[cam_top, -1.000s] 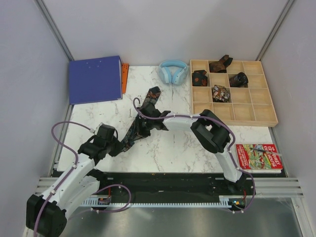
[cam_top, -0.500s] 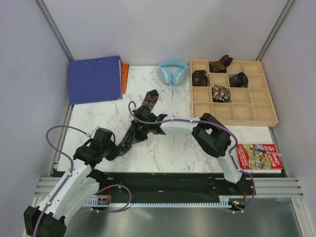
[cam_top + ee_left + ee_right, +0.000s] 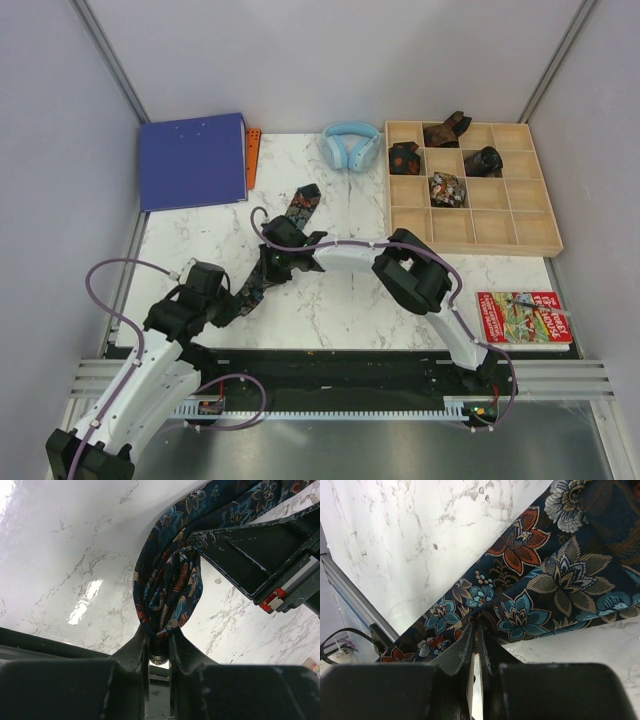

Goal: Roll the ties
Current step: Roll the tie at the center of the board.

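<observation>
The left gripper (image 3: pixel 159 642) is clenching the rolled end of the floral tie (image 3: pixel 167 587) and is sitting nearer the front-left corner than a second ago. The tie is lying diagonally across the marble table (image 3: pixel 340 300). The right gripper (image 3: pixel 476 630), pinching its middle, is shifting leftward too.

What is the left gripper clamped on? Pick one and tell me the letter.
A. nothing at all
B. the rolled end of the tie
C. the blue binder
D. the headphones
B: in the left wrist view, the left gripper is shut on the small rolled-up end of the flowered tie.
</observation>
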Controlling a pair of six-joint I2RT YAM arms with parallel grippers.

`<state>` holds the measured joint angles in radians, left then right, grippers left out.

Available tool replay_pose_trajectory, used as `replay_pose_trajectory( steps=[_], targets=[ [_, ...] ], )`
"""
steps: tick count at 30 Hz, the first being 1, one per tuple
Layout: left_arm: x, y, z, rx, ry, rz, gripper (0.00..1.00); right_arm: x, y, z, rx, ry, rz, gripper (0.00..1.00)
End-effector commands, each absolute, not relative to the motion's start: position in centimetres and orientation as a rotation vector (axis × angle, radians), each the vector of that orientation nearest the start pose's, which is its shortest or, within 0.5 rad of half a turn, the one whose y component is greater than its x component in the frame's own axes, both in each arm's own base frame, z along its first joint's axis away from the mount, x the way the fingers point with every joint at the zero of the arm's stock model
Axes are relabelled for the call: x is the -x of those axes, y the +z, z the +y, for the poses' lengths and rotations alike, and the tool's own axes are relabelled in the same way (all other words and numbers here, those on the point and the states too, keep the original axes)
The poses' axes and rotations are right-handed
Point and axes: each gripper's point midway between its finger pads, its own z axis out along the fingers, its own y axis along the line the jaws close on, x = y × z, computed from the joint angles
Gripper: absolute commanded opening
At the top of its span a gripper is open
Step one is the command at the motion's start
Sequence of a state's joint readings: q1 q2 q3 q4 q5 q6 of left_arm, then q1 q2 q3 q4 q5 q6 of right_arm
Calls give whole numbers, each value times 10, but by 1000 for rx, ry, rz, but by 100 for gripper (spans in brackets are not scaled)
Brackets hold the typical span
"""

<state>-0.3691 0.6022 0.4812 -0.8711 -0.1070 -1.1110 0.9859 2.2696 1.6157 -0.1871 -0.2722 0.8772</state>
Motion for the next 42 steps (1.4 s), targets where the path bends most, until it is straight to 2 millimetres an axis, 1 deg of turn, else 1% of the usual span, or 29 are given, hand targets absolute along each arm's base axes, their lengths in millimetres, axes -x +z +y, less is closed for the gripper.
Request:
replay_pose_trajectory(
  steps=[1,4,5,7,8,10,13,16,19,22,24,27,30,34,35,37,38,40,41,42],
  targets=[
    [-164,83,-77,1026,-412,2362,4,-240,-8,492,305,927,2757,13],
    [-164,83,-75,1033,-399,2364,3,-238,-11,481,280,879,2773,13],
    [-164,84,-75,1035,-396,2362,3,-240,-10,477,257,844,2769,13],
    [-164,84,-74,1041,-396,2352,3,-236,-17,464,232,780,2803,13],
    [-164,84,-74,1040,-397,2351,3,-235,-13,461,215,778,2804,13],
    [-163,83,-74,1042,-392,2358,3,-231,-16,455,199,761,2823,13],
    [-164,83,-74,1040,-390,2360,3,-227,-11,454,186,766,2827,13],
    [-163,83,-75,1038,-393,2365,2,-229,-1,458,194,786,2809,13],
    [-163,83,-76,1036,-396,2372,2,-237,16,464,218,808,2768,15],
    [-162,83,-76,1032,-397,2376,2,-247,42,469,226,832,2718,16],
    [-162,84,-76,1034,-398,2376,2,-256,63,469,227,828,2678,16],
    [-162,84,-76,1031,-393,2381,2,-258,87,471,227,861,2634,17],
    [-163,84,-76,1030,-390,2381,2,-256,99,476,239,907,2618,17],
    [-163,84,-76,1030,-389,2384,2,-246,94,488,276,958,2626,16],
    [-162,84,-76,1030,-389,2384,2,-243,89,490,283,959,2637,16],
    [-162,84,-76,1031,-388,2385,2,-239,88,497,300,987,2637,16],
    [-162,83,-76,1031,-385,2386,2,-236,84,500,308,990,2645,16],
    [-163,83,-76,1031,-385,2386,2,-232,83,507,326,1021,2642,16],
    [-163,84,-76,1031,-386,2384,2,-228,79,509,338,1022,2653,16],
    [-163,83,-75,1032,-382,2386,2,-227,78,513,347,1040,2646,16]
  ],
)
